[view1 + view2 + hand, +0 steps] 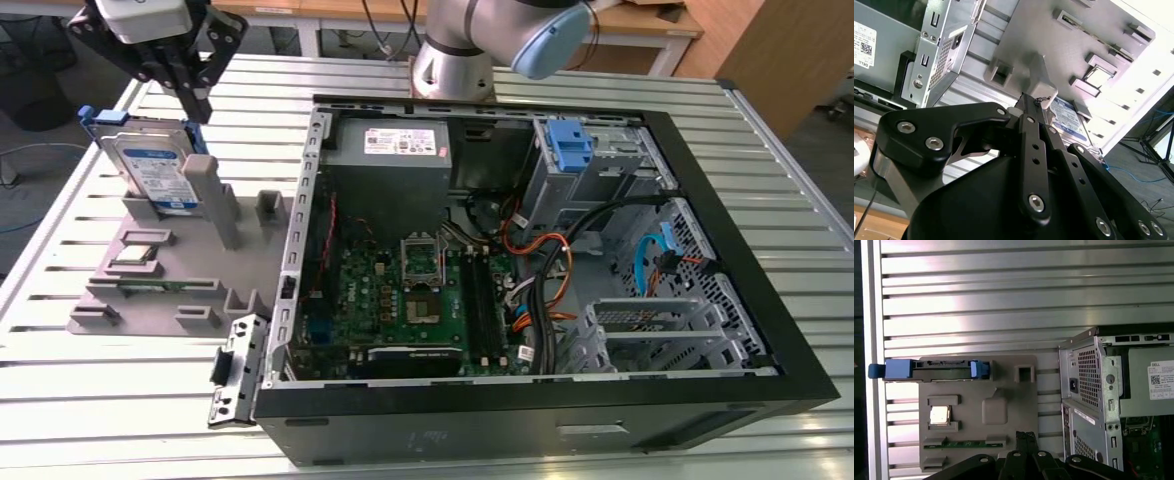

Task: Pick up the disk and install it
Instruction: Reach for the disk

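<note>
Your pincer (200,108) hangs above the far corner of the tabletop (787,180) on the exterior view's left, fingers pointing down and pressed together with nothing between them. Both wrist views show the two black fingertips (1026,102) meeting at a single tip. From the exterior view you can see that tip close above the upper edge of the disk (154,170), but you cannot tell whether it touches.

The disk stands upright on its short edge in a slot of the grey holder (140,270), its white-and-blue label facing the camera and the blue bracket (91,118) wrapping its sides. In the first wrist view you look down on it edge-on (941,371), with the bracket's ends sticking out at both sides.

The holder also carries a small square chip (939,415) and a green memory stick (961,443).

Just beside the holder, on the exterior view's right, lies the open computer case (747,300), with its green circuit board (387,290), grey box with white sticker (400,140) and tall blue latch (571,145) exposed.
</note>
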`<action>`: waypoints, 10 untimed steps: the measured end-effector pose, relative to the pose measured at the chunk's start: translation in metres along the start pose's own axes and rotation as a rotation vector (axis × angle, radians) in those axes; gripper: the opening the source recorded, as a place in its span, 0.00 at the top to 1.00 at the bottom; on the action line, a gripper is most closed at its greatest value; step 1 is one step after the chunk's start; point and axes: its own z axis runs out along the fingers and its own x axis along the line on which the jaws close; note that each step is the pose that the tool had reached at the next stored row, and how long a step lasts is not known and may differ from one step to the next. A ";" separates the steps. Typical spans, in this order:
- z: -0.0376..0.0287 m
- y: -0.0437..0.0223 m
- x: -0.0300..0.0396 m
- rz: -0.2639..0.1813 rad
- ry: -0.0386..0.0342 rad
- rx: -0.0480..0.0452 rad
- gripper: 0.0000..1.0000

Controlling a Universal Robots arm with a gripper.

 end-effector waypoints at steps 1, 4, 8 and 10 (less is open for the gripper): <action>0.0000 0.0000 0.0001 0.000 0.0000 0.0000 0.89; 0.0000 0.0000 0.0006 0.000 0.0000 0.0000 0.89; 0.0000 0.0000 0.0006 0.000 0.0001 0.0000 0.89; 0.0000 0.0000 0.0006 0.000 0.0000 0.0000 0.89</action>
